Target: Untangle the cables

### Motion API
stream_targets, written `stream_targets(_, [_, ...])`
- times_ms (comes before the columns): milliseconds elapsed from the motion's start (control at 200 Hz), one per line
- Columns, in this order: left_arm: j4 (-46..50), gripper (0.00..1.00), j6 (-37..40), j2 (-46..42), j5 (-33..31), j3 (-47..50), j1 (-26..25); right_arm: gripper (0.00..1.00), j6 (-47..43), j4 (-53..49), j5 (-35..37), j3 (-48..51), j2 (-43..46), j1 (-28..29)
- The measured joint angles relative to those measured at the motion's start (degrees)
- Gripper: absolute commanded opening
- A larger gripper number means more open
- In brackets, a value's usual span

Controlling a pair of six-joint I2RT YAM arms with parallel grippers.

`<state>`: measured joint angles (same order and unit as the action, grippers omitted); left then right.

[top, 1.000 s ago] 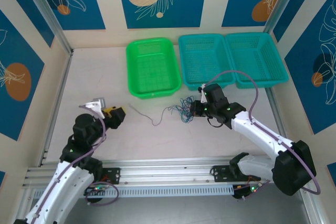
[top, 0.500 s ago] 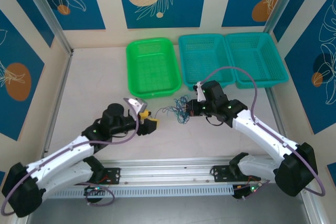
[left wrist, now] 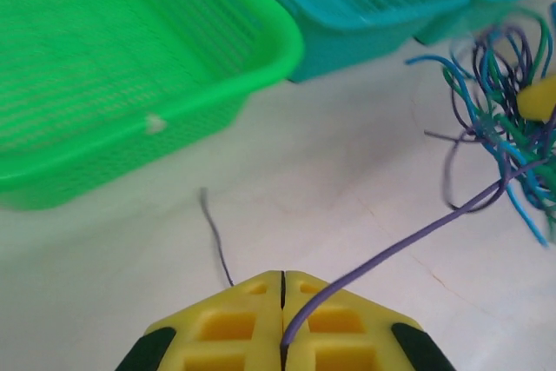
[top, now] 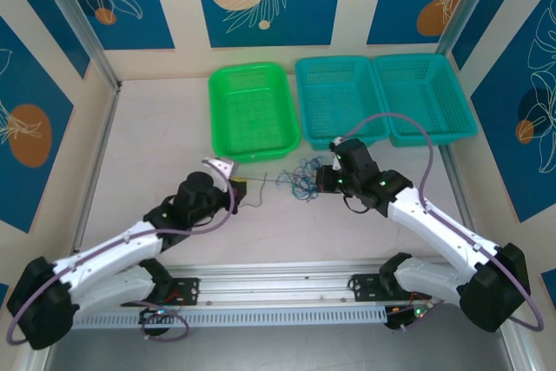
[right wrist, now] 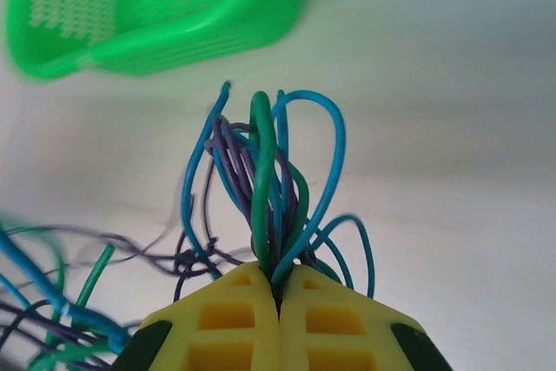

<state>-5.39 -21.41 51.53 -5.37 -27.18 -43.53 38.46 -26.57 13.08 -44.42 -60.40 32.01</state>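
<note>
We see left jaws, newly in from the worktop's (top: pixel 156 145) left edge, shut on a purple strand (left wrist: pixel 417 235); right jaws clamp the tangle (top: pixel 300 183); separation looks underway.

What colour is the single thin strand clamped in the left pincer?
Purple. The thin flexible wire strand shows best in the left wrist view.

Tangled blue, green, purple cables (top: pixel 300 182), one strand stretched leftward.

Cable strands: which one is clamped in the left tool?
The single purple strand. It alone runs out from the shut left tool across the table to the tangle; the others are bunched there, gripped by the right tool.
</note>
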Motion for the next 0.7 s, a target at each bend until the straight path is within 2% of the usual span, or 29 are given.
stream_targets(120, [7.6, 0.00, -2.1, -9.7, -5.2, 0.0, 0.0, 0.07, 6.7, 2.0, 0.8, 8.6, 6.5, -8.0])
stream_targets(215, [13.5, 0.00, -3.2, -16.7, -10.3, -0.1, 1.3, 0.10, 10.4, 1.1, 4.1, 14.5, 12.8, -13.6])
stream_targets(325, [19.3, 0.00, -3.9, -21.3, -16.3, -1.2, 2.4, 0.13, 14.5, -2.6, 8.4, 18.3, 15.8, -19.5])
stream_targets(430, [23.5, 0.00, -4.8, -21.7, -22.1, -3.7, 2.7, 0.16, 18.9, -6.5, 11.0, 20.0, 16.3, -24.7])
stream_targets(570, [28.1, 0.00, -7.0, -20.6, -28.2, -5.7, 3.1, 0.17, 23.2, -9.8, 12.2, 21.0, 17.6, -29.0])
stream_targets(620, [28.6, 0.00, -7.2, -20.1, -28.3, -5.8, 3.3, 0.18, 22.9, -9.5, 11.8, 21.4, 18.2, -29.7])
stream_targets(700, [27.7, 0.00, -7.0, -19.0, -26.4, -5.7, 3.4, 0.28, 21.5, -6.9, 9.1, 22.3, 18.3, -29.8])
